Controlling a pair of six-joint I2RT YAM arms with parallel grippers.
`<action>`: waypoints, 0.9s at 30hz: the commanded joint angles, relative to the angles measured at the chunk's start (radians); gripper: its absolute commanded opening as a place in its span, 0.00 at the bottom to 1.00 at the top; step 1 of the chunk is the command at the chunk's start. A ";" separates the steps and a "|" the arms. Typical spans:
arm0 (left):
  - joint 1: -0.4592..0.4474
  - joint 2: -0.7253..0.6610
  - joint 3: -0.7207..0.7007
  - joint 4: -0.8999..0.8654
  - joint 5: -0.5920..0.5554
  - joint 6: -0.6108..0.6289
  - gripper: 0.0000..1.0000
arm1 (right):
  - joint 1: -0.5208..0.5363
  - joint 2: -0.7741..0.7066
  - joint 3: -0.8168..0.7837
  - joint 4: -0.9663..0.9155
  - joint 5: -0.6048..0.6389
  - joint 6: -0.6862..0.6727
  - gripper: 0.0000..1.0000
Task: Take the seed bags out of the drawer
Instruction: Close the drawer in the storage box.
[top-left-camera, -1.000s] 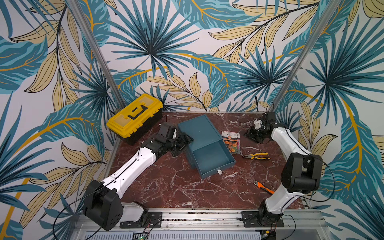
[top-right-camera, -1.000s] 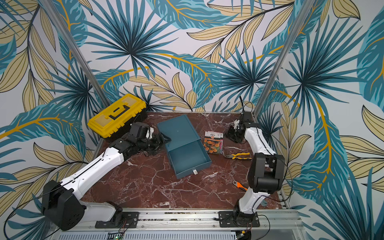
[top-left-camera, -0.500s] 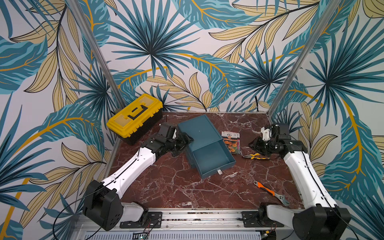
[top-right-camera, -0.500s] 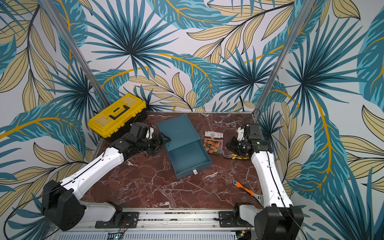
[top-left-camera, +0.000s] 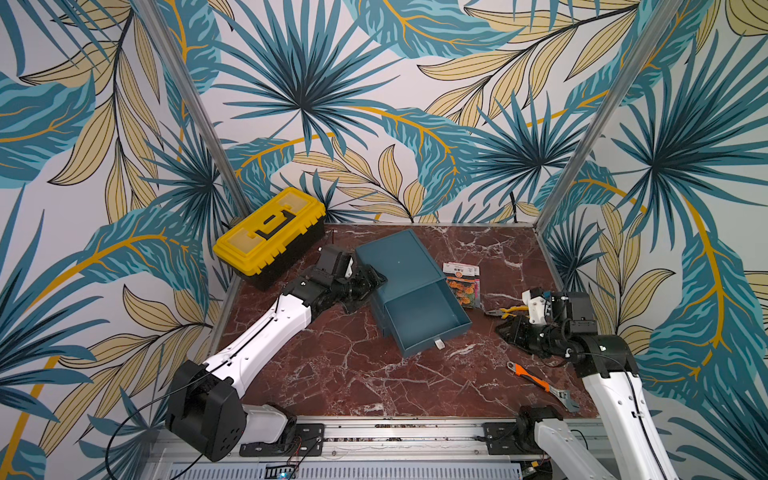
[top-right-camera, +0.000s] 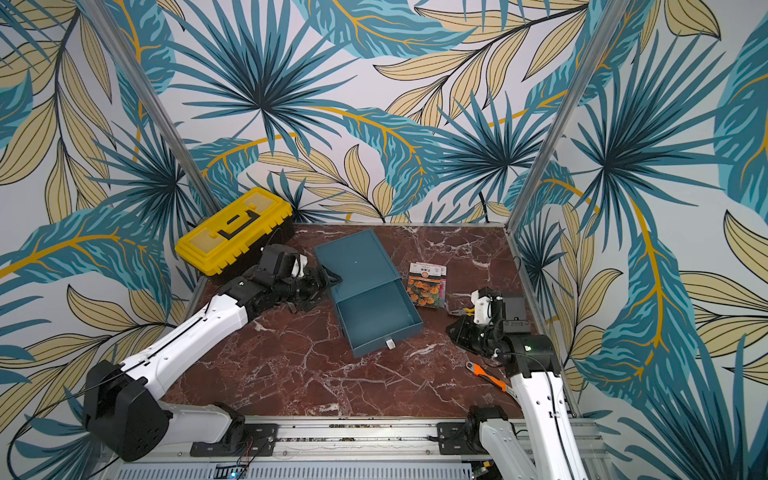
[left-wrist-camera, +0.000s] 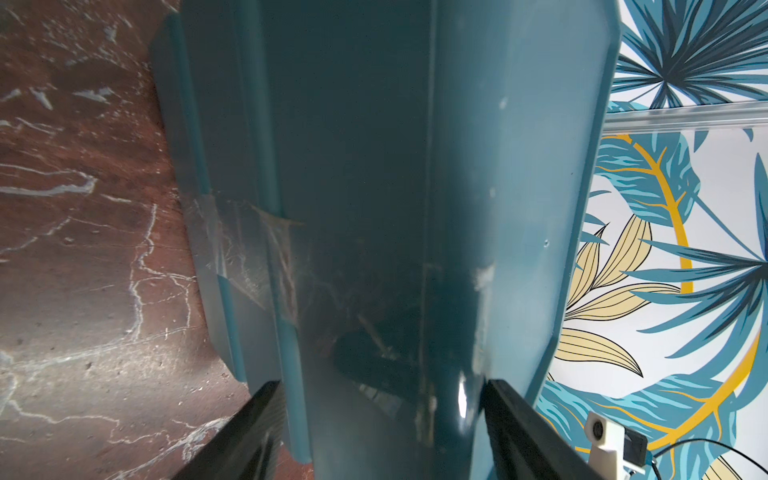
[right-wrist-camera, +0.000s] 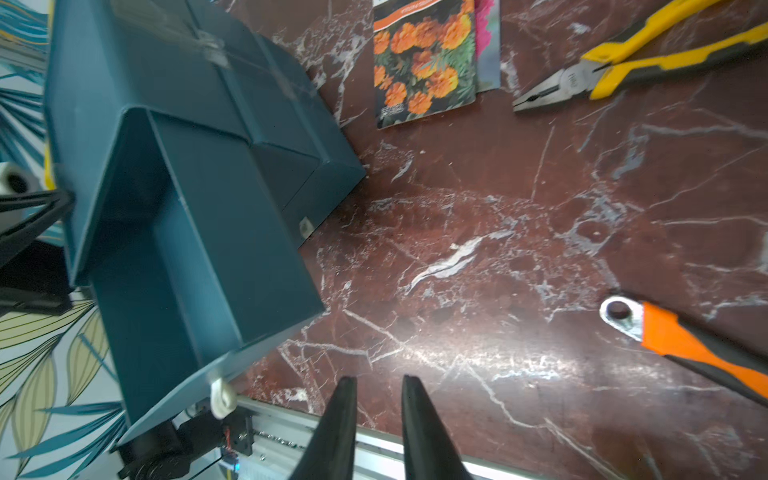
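Observation:
The teal drawer (top-left-camera: 424, 316) (top-right-camera: 374, 320) stands pulled out of its teal casing (top-left-camera: 395, 257) at the table's middle, and its inside shows bare. The seed bags (top-left-camera: 463, 282) (top-right-camera: 426, 286) lie overlapped on the marble just right of the casing. The top one shows orange flowers (right-wrist-camera: 424, 62), with a pink one (right-wrist-camera: 488, 41) under it. My left gripper (top-left-camera: 370, 278) (left-wrist-camera: 380, 384) is open around the casing's left side, one finger on each face. My right gripper (top-left-camera: 505, 332) (right-wrist-camera: 378, 379) hovers high at the right, beside the drawer's front, jaws a narrow gap apart and holding nothing.
Yellow-handled pliers (top-left-camera: 505, 311) (right-wrist-camera: 623, 58) lie right of the seed bags, close to my right wrist. An orange-handled wrench (top-left-camera: 536, 380) (right-wrist-camera: 685, 336) lies at the front right. A yellow toolbox (top-left-camera: 270, 228) sits at the back left corner.
My right arm has swung from the back right corner forward, past the pliers, and its jaws have narrowed. The left arm, the drawer and the seed bags have not moved.

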 joint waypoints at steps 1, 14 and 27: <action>0.009 0.001 0.045 -0.059 -0.032 0.018 0.79 | 0.026 -0.053 -0.025 -0.037 -0.105 0.010 0.22; 0.010 0.001 0.045 -0.053 -0.027 0.019 0.79 | 0.198 -0.085 -0.093 0.120 -0.197 0.061 0.18; 0.010 -0.004 0.044 -0.058 -0.025 0.019 0.79 | 0.369 0.068 -0.113 0.331 -0.060 0.113 0.18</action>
